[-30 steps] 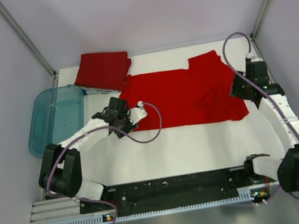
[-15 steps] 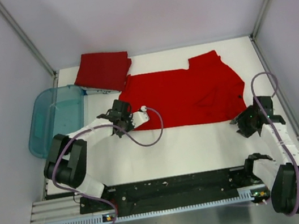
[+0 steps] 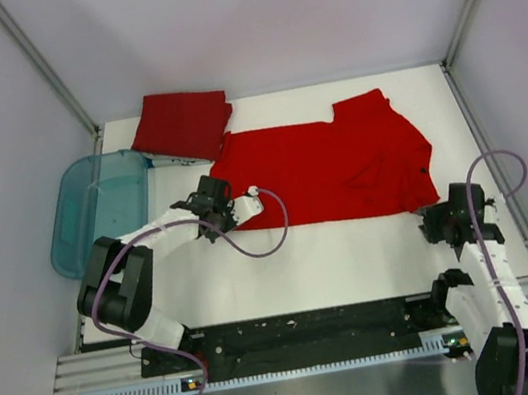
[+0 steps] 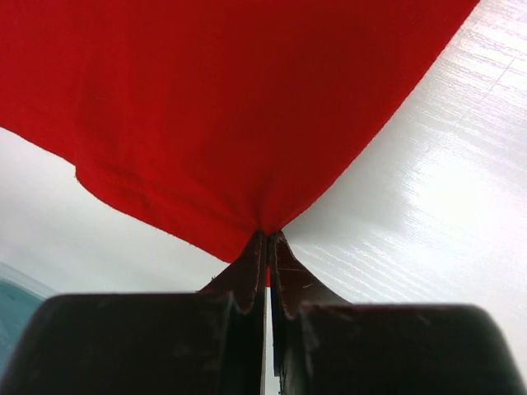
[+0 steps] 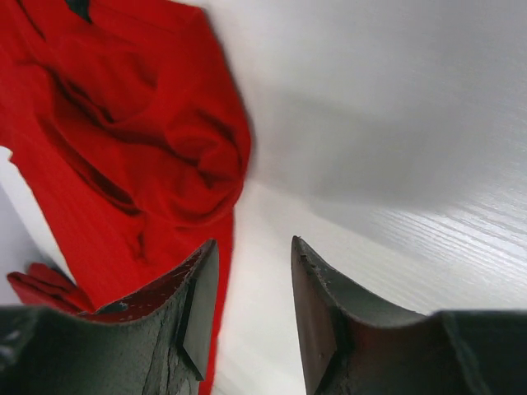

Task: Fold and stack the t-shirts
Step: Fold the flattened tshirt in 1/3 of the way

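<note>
Shirt-folding, mid-job: left pincer (image 4: 268,240) is clamped tight on the near-left hem corner of the spread red t-shirt (image 3: 325,169), w/ a tuck of fabric pinched btwn its closed tips. Right pincer (image 5: 254,247) stands apart and empty, low over the white bench (image 3: 355,253) just off the shirt's near-right corner, bare bench showing btwn its fingers. Likely reason for the setup: one corner per arm, so the near edge can be lifted evenly and carried over for a fold. The right side has yet to take its corner. Shirt lies mid-bench, mostly flat, long side running left-right. One short sleeve is bunched and creased at the right end. Fabric is plain red, no print. Second red t-shirt (image 3: 181,125), already folded into a compact rectangle, sits at the back-left of the bench, prob. the base of the stack. Teal tub (image 3: 94,211) lies by the bench's left edge.
</note>
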Action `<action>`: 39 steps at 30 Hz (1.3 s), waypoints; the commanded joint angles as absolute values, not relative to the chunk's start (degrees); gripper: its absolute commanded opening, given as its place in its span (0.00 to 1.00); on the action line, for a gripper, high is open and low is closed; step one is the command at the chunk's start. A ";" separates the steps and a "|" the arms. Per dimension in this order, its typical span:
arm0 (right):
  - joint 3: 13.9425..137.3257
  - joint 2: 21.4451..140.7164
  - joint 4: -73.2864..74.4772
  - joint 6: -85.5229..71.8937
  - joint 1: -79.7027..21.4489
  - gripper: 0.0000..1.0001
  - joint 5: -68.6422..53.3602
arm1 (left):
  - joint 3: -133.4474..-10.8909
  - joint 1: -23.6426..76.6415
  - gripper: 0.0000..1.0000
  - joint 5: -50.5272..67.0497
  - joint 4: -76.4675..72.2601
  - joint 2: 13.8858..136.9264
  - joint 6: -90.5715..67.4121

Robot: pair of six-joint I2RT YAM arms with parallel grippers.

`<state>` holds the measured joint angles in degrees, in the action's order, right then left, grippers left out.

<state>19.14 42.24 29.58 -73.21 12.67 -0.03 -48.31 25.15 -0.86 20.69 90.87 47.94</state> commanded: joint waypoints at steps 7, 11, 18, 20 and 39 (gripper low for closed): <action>18.63 51.49 18.02 -79.54 13.62 0.37 1.85 | -48.78 25.05 0.00 0.70 21.53 89.82 46.93; 19.34 54.49 16.44 -78.49 13.71 0.35 3.51 | -48.87 25.05 0.00 0.79 21.80 89.65 46.67; 19.95 55.37 14.77 -76.47 14.68 0.36 3.43 | -48.78 25.14 0.00 0.61 22.06 89.39 46.58; 20.21 55.20 14.77 -76.81 14.68 0.37 3.08 | -48.95 25.14 0.00 0.53 22.15 89.56 46.58; 24.08 66.53 8.26 -74.45 19.41 0.01 2.90 | -49.66 25.05 0.00 0.53 22.94 90.18 46.23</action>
<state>21.69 65.21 10.74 -76.66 16.10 2.09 -48.53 25.17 -0.86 21.32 90.87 46.83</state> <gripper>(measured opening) 0.074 0.009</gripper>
